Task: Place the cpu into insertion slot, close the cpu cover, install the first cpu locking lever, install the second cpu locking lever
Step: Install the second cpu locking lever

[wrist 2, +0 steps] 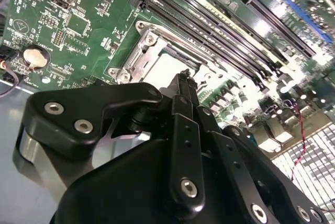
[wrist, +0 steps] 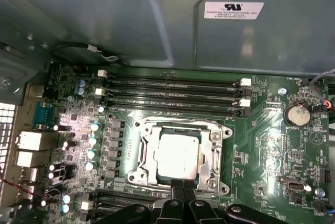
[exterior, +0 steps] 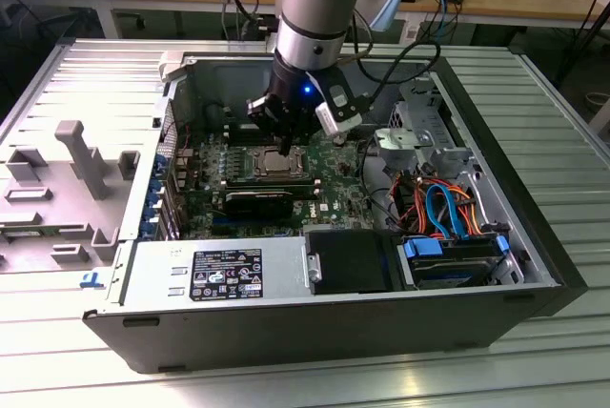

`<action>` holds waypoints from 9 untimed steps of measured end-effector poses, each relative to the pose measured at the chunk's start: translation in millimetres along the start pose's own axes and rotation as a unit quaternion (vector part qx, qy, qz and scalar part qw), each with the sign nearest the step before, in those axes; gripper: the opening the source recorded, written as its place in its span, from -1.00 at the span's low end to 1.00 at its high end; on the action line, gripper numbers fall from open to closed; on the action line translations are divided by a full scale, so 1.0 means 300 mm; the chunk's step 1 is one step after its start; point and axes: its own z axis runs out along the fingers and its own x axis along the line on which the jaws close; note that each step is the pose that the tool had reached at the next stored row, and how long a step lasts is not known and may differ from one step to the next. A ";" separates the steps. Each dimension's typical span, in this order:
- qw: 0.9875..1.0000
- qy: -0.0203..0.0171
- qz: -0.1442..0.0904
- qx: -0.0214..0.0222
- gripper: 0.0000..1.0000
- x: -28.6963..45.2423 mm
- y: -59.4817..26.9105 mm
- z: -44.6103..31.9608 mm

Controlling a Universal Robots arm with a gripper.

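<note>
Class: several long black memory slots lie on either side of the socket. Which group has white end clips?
The memory slots between the cpu and the grey case wall. The slots by the gripper show white clips too.

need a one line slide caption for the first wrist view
Hand poised at the edge of the insertion slot, cpu seated under the closed cpu cover.

End effector (wrist 2: 184, 77) hangs over the cpu (wrist 2: 168, 69) — cpu cover (wrist 2: 137, 62) closed.
</note>
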 end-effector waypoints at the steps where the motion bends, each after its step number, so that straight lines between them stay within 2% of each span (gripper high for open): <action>1: 1.000 0.000 0.000 0.001 -0.79 0.001 0.001 -0.008; 5: 1.000 0.000 0.000 0.002 -0.79 0.004 0.005 -0.035; 9: 1.000 0.000 0.000 0.002 -0.79 0.004 0.005 -0.036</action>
